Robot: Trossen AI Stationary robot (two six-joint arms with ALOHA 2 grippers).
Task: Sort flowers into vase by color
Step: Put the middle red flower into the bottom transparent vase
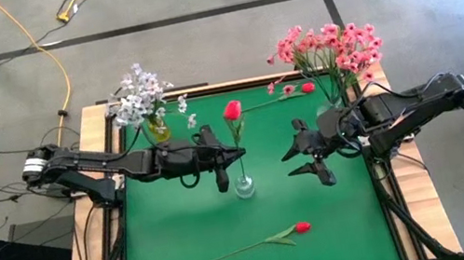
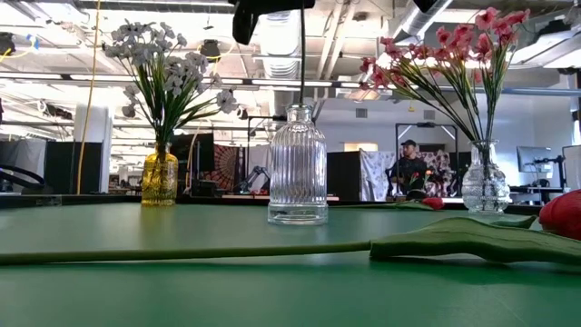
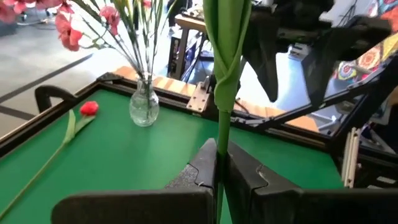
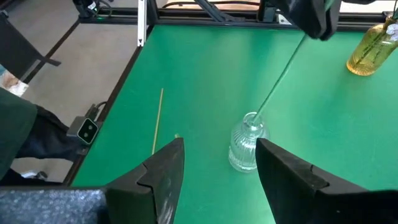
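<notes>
At frame centre, a red-budded green-stemmed flower [image 1: 232, 114] stands in the clear ribbed glass vase [image 1: 244, 185].

Left gripper [image 1: 223, 181] pinches its stem upright so it feeds the narrow neck; right gripper [image 1: 322, 171] waits wide just right. Another red flower [image 1: 274, 237] lies lower-centre on open green mat [image 1: 183, 233].
</notes>
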